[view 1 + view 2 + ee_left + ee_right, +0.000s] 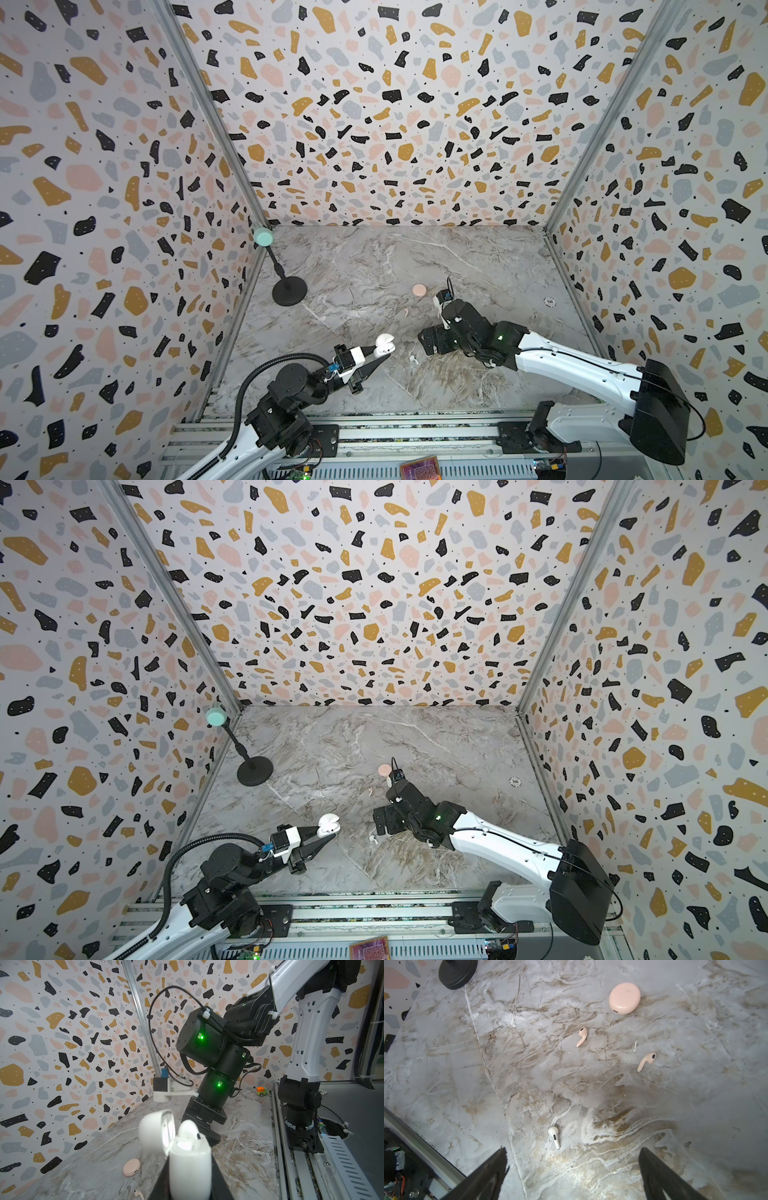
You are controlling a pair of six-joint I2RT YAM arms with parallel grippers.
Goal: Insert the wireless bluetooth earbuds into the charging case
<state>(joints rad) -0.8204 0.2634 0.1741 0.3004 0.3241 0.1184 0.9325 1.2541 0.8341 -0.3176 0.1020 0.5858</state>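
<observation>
My left gripper (189,1164) is shut on the white charging case (383,345), held off the table with its lid (155,1132) swung open. One white earbud (188,1129) stands in the case. Another white earbud (554,1137) lies on the marble just ahead of my right gripper (573,1153), which hangs open above the table with nothing between its fingers. Two pale pink earbuds (582,1036) (646,1061) lie farther out. Beyond them rests a shut pink case (624,998). In both top views the loose white earbud (413,359) (372,840) sits between the two arms.
A black stand with a round base (289,291) and mint top (263,237) stands at the back left. A poker chip (550,301) lies near the right wall. A small toy truck (262,1091) sits by the front rail (374,432). Patterned walls enclose three sides.
</observation>
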